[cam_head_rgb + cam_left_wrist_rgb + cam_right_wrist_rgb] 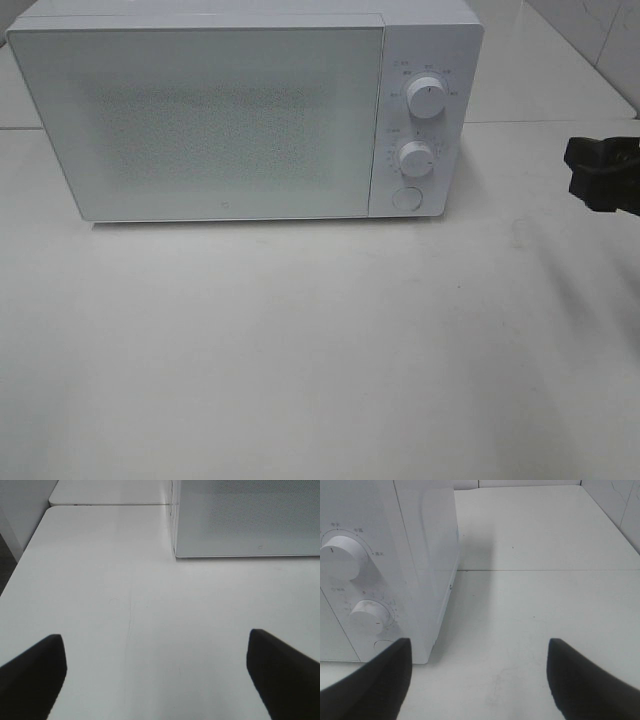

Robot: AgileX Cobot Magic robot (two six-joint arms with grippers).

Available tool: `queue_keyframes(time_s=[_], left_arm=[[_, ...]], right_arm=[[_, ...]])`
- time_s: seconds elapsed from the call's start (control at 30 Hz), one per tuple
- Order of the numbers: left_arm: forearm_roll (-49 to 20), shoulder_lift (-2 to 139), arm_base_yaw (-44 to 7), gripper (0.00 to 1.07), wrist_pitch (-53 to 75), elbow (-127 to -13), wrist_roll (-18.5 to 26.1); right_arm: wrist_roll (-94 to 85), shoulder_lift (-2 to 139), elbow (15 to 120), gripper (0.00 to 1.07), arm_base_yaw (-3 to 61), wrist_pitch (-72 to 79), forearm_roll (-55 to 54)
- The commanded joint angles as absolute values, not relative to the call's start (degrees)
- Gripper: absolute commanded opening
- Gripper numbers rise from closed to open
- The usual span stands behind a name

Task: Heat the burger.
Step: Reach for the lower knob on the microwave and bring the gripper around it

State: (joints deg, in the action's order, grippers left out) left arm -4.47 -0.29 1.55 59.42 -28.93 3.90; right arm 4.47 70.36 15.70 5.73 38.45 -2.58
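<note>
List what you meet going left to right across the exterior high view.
Microwave door → control panel with its dials → table → right tool at the view's edge. No burger shows in this view.

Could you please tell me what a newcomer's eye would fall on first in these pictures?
The large white microwave dominates, standing door shut at the back of the white table, with two dials on its right-hand panel. The black right pincer hangs open at the view's right edge, off to the microwave's right.
</note>
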Motion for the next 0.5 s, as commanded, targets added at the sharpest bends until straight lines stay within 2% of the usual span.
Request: queue_keyframes(time_s=[0.03,0.17,0.2,0.27,0.37,0.43,0.5], left_arm=[[-4.58,-1.72,1.66,0.89,59.19,-28.93,4.01],[-4.58,-1.72,1.66,0.89,59.19,-28.93,4.01],[-4.58,-1.72,1.66,0.89,59.19,-28.93,4.01],[-4.58,-1.72,1.66,0.89,59.19,-28.93,4.01],[-4.58,-1.72,1.66,0.89,59.19,-28.93,4.01],[-4.58,-1.72,1.66,0.89,59.19,-28.93,4.01],[-4.58,-1.72,1.66,0.89,59.19,-28.93,4.07]], right_arm=[[1.03,72.77,14.78,0.72,8.71,43.32,-5.73],[-3.55,75.69,14.09,0.72,12.89,46.70,-10.66],[-5.73,77.64,14.09,0.72,16.21,48.41,-14.32],[-6.53,78.78,14.09,0.72,17.48,49.45,-15.81],[-9.91,82.79,14.09,0.72,23.49,55.18,-23.15],[-10.31,83.65,14.09,0.72,24.75,56.32,-24.69],[-11.69,87.09,14.21,0.72,31.05,61.42,-31.80]])
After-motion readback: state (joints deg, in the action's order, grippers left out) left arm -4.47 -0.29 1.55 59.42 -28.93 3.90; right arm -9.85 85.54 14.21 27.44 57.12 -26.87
